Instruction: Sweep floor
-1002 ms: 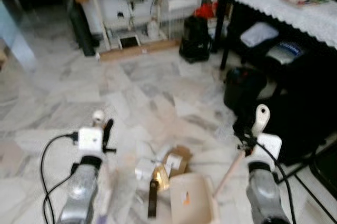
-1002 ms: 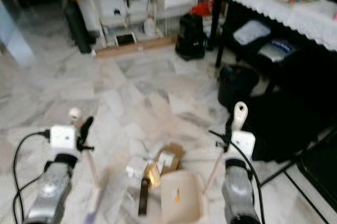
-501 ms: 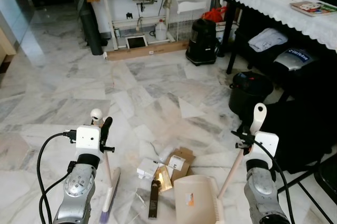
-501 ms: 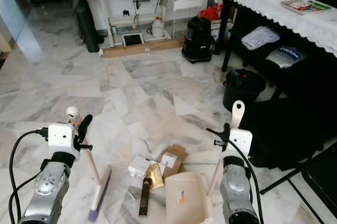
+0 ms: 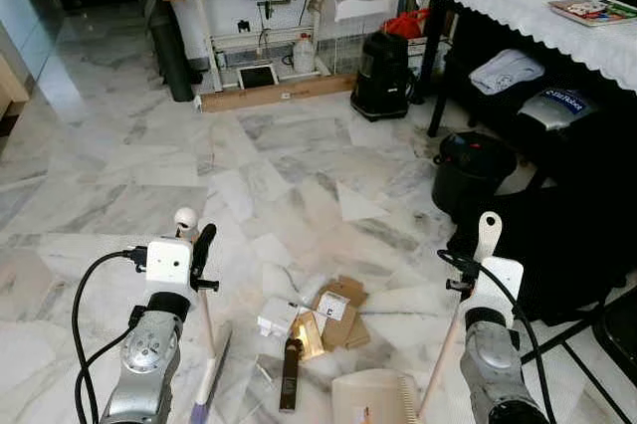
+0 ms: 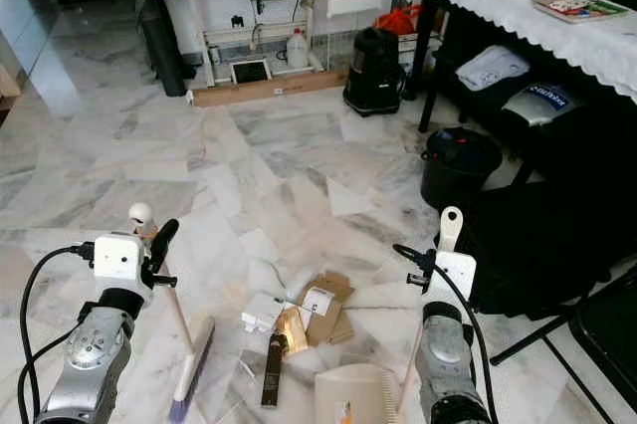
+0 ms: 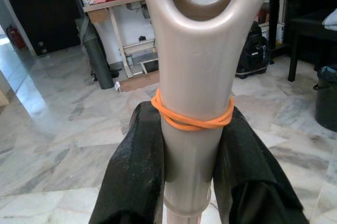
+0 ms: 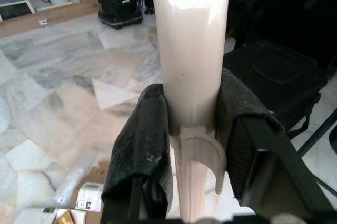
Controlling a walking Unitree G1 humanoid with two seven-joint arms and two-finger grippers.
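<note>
The long beige broom (image 6: 189,364) is pinched tight at its handle by the left gripper (image 7: 192,145). The cream plastic dustpan (image 6: 350,399) is clamped by the right gripper (image 8: 192,129). The cardboard scraps (image 6: 320,310) lie just beyond the pan, ready to be pushed in.

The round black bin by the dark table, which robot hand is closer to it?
Right. The right hand, holding the dustpan handle, sits just in front of the black bin. The left hand, gripping the broom handle, is farther away, to the left of the pile of litter.
</note>
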